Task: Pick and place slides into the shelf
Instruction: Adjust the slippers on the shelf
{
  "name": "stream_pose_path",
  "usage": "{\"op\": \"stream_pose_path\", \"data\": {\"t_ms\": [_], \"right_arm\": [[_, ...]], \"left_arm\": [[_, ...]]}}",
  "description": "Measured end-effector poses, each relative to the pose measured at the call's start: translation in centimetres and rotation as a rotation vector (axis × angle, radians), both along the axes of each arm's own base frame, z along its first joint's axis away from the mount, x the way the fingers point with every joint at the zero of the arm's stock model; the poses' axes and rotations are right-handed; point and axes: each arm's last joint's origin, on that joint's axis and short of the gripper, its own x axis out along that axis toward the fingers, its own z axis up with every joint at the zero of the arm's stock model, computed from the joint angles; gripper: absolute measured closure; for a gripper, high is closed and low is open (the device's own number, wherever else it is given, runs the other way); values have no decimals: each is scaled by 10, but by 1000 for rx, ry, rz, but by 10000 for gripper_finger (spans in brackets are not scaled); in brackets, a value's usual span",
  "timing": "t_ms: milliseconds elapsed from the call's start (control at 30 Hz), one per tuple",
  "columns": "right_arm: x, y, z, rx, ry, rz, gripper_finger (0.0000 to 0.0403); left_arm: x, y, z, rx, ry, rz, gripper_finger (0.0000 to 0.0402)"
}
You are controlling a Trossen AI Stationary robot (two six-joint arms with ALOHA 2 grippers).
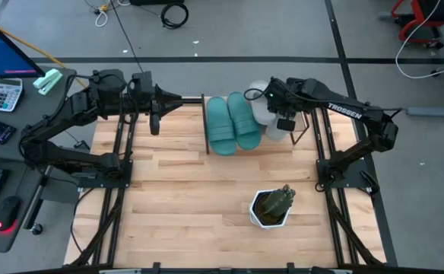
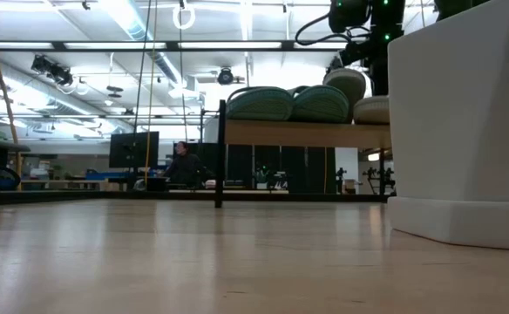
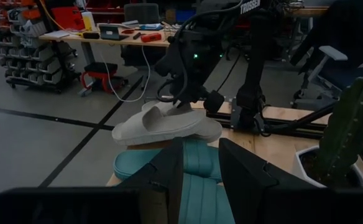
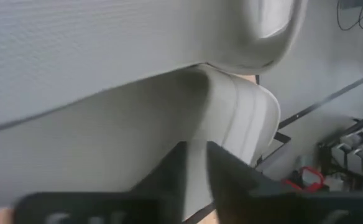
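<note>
At the far edge of the tabletop [image 1: 207, 221] stands the shelf [image 2: 302, 133], its plank carrying the two teal slides [image 1: 232, 123] side by side. To their right the grey slides [image 1: 264, 114] are mostly hidden from above by the right gripper [image 1: 277, 114]. From the left wrist camera one grey slide [image 3: 166, 127] shows clearly, lying beside the teal pair with the right arm bent down onto its strap. I cannot tell whether those fingers grip it: the right wrist camera is filled by pale ribbed sole [image 4: 107, 93], and the two dark fingers [image 4: 231, 177] sit narrowly apart against it. The second grey slide is hard to separate from the first.

The left gripper [image 1: 155, 122] hangs just left of the shelf, above the tabletop, its fingers [image 3: 250, 180] slightly parted and holding nothing. A white pot with a cactus [image 1: 274, 205] sits nearer the front; at table height it blocks the right side and cuts off the shelf's end.
</note>
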Motion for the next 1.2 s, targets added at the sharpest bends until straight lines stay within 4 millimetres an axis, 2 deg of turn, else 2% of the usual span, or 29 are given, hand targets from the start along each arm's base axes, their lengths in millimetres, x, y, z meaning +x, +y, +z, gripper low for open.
{"op": "stream_pose_path", "data": {"t_ms": [100, 433, 700, 833, 933, 1100, 1200], "right_arm": [[0, 1, 0, 12, 7, 32, 391], [-13, 15, 20, -17, 6, 204, 400], [-28, 22, 35, -17, -95, 178, 394], [-36, 7, 37, -9, -186, 71, 382], [-46, -8, 36, 94, -292, 5, 376], [-61, -27, 35, 267, -446, -3, 364], [-70, -37, 36, 295, -520, -16, 343]], "left_arm": [[0, 0, 0, 0, 0, 0, 294], [0, 0, 0, 0, 0, 0, 294], [0, 0, 0, 1, 1, 0, 294], [0, 0, 0, 2, 1, 0, 294], [0, 0, 0, 2, 1, 0, 294], [0, 0, 0, 0, 0, 0, 294], [0, 0, 0, -4, -1, 1, 294]]}}
